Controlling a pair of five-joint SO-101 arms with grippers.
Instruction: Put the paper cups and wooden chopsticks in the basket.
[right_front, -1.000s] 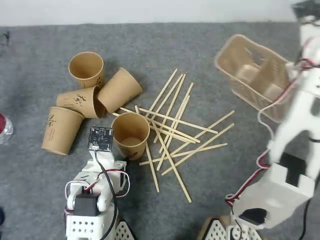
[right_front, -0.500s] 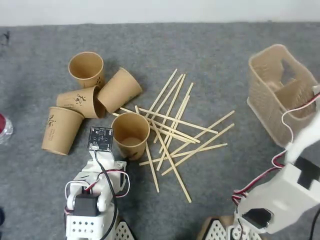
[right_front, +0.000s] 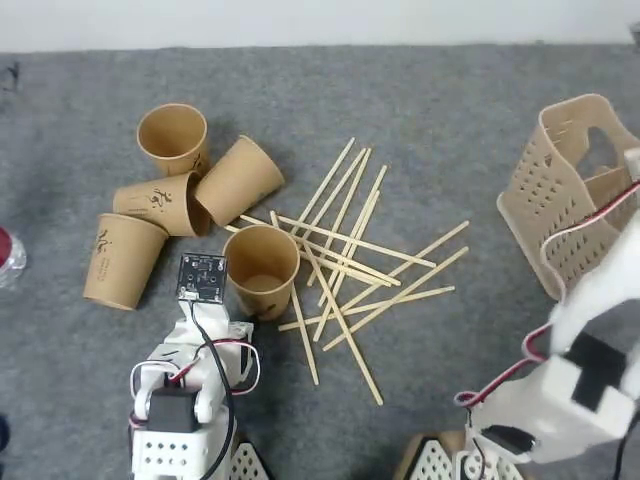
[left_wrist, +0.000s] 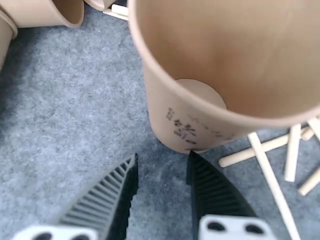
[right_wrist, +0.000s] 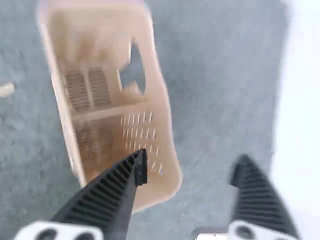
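Progress: 0 items stowed; 5 paper cups (right_front: 238, 180) and the wooden chopsticks (right_front: 345, 250) sit on the table (right_front: 450, 110), outside the basket (right_front: 565, 190). Fingers of the left gripper (left_wrist: 162, 160) and the right gripper (right_wrist: 193, 159) are released, grasping nothing.

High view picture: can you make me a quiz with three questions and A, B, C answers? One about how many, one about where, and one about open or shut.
1. How many paper cups are on the grey mat?
A. five
B. two
C. nine

2. Where is the basket in the high view?
A. among the cups
B. at the right edge, apart from the cups
C. at the left edge

3. How is the left gripper?
A. shut on a cup
B. shut on nothing
C. open, holding nothing

Answers:
1 A: five brown cups can be counted in the high view.
2 B: it stands far right, away from the cluster.
3 C: the left wrist view shows its jaws apart, with a cup just ahead.
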